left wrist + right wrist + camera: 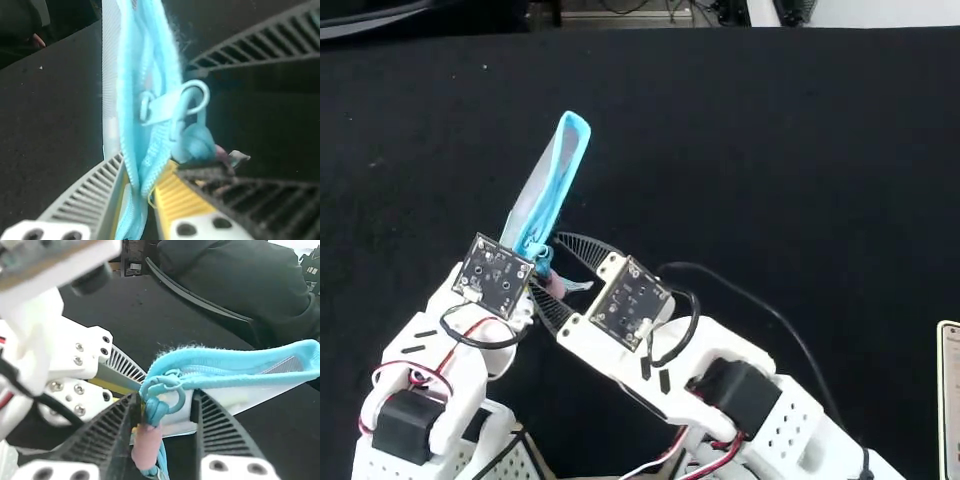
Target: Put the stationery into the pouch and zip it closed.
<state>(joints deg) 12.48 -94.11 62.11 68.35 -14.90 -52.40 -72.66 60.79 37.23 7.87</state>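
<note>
**Zipping stage, pull not yet pinched**

High view: the left gripper (525, 250) is clamped on the near end of the blue pouch (548, 190), which is held edge-up. The right gripper (560, 282) is spread beside that end.

Left wrist view: the zip pull (192, 97) hangs at the pouch's clamped end.

Right wrist view: the jaws straddle the pull, and the pouch's contents are hidden. The next move is probably to pinch the pull and draw it along the pouch.

From above, the light-blue fabric zip pouch (552, 180) has its near end hidden under the left wrist camera board (498, 275); its contents cannot be told. A flat white object (950, 400) is cut by the edge.
</note>
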